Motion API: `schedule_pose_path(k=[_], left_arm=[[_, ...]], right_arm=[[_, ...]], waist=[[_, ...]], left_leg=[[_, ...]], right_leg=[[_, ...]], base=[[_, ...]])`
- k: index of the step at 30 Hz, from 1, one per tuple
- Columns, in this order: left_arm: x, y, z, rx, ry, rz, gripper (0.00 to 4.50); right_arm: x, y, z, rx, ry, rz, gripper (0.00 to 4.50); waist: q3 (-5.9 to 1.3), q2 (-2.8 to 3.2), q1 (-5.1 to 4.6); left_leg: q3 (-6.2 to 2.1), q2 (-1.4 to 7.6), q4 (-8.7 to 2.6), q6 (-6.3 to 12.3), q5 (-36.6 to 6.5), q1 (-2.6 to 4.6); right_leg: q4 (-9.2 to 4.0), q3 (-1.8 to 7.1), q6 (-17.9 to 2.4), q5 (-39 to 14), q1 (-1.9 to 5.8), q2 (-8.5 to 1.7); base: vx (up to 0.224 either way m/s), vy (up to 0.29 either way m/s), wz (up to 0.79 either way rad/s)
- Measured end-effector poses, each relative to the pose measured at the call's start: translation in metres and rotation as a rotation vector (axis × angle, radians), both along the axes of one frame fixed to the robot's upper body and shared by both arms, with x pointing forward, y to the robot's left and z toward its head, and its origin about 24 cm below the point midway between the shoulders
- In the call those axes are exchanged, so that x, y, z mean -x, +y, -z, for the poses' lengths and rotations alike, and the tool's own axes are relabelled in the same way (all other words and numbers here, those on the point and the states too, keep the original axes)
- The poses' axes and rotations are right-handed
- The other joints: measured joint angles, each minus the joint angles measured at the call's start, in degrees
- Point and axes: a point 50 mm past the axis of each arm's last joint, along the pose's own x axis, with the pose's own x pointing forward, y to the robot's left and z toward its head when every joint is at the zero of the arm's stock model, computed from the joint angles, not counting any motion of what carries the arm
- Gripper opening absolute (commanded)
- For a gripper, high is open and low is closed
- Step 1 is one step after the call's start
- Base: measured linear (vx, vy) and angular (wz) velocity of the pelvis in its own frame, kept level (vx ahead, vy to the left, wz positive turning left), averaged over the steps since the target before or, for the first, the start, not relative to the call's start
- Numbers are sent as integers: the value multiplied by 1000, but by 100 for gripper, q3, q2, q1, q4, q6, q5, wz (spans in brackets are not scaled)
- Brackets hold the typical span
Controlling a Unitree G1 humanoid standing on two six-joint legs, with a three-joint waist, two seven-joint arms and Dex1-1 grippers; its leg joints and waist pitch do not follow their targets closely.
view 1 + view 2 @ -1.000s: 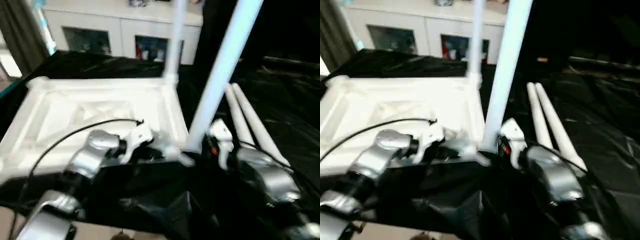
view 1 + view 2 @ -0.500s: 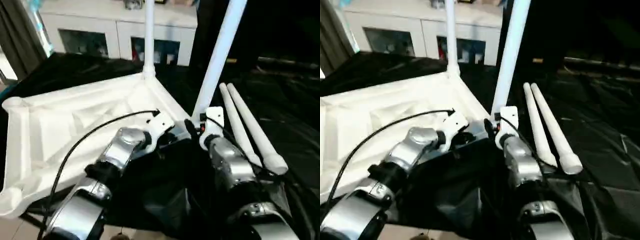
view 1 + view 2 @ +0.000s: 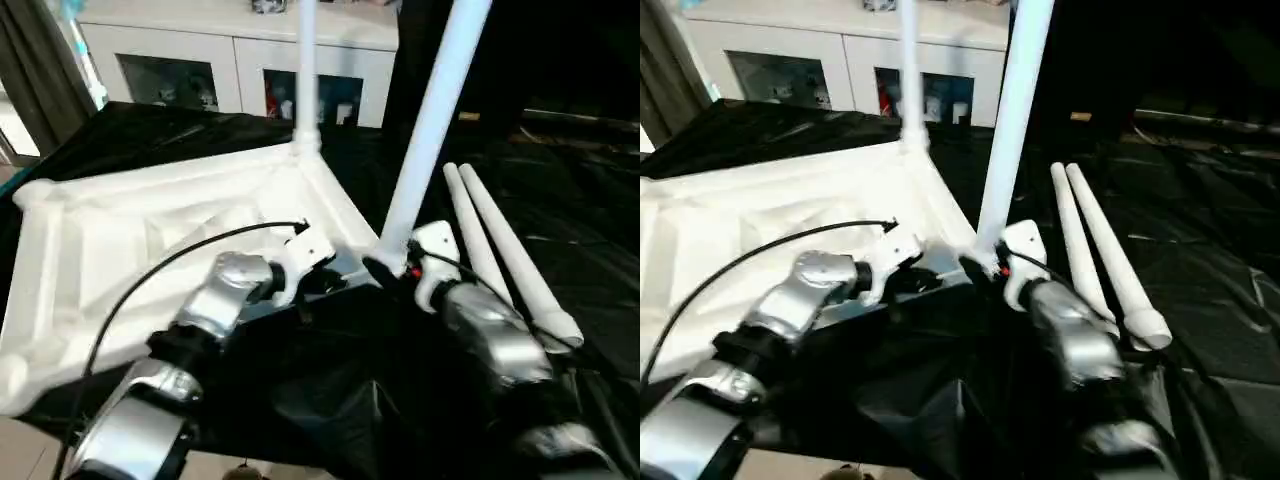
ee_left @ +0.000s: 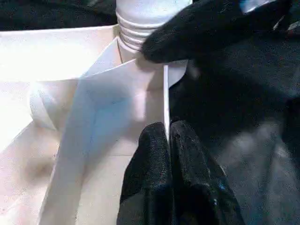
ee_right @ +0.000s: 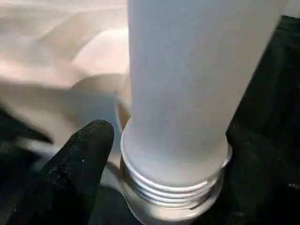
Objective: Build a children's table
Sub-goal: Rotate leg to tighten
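A big white leg stood up close. Near its bottom end it had round ridges like a screw. One black finger was just beside the ridges on one side, with a dark shape on the other side. The white table top lay behind, a bit blurry.

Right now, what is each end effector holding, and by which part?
The left end effector pinches the thin side wall of the table top near its corner socket. The right end effector straddles the near leg at its threaded base, fingers apart.
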Motion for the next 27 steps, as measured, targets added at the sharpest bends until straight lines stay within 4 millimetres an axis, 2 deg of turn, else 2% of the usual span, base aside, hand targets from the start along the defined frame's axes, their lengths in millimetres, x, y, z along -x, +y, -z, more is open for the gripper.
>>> schedule_pose_path(k=[1, 4, 10, 25, 27], left_arm=[[2, 4, 0, 0, 7, 36, 0], [8, 15, -1, 0, 23, 109, 0], [22, 22, 0, 10, 77, 233, 0], [27, 31, 0, 9, 81, 232, 0], [27, 32, 0, 9, 81, 231, 0]], right_arm=[[6, -8, -3, 9, 7, -62, 379], [16, -16, -9, 10, 27, -205, 379], [24, -12, -22, -5, 32, -381, 379], [30, -7, -13, 91, 75, -471, 379], [30, -7, -12, 83, 78, -462, 364]], waist=[[0, 1, 13], [2, 3, 7], [3, 4, 30], [3, 1, -22], [3, 2, -22]], left_leg=[[1, 0, 1, 13, 8, -4], [3, 0, 2, 17, 6, -7], [5, 3, 4, 16, 7, -4], [6, 3, 5, 16, 8, -1], [6, 3, 5, 16, 8, 0]], right_leg=[[-7, 0, 1, 0, 0, 0], [-12, 0, 1, 0, 0, 0], [-4, -1, 0, 0, 0, -2], [2, 0, 1, 0, 0, -1], [3, -1, 1, 0, 0, -1]], base=[[0, 0, 0], [0, 0, 0], [0, 0, 0], [0, 0, 0], [0, 0, 0]])
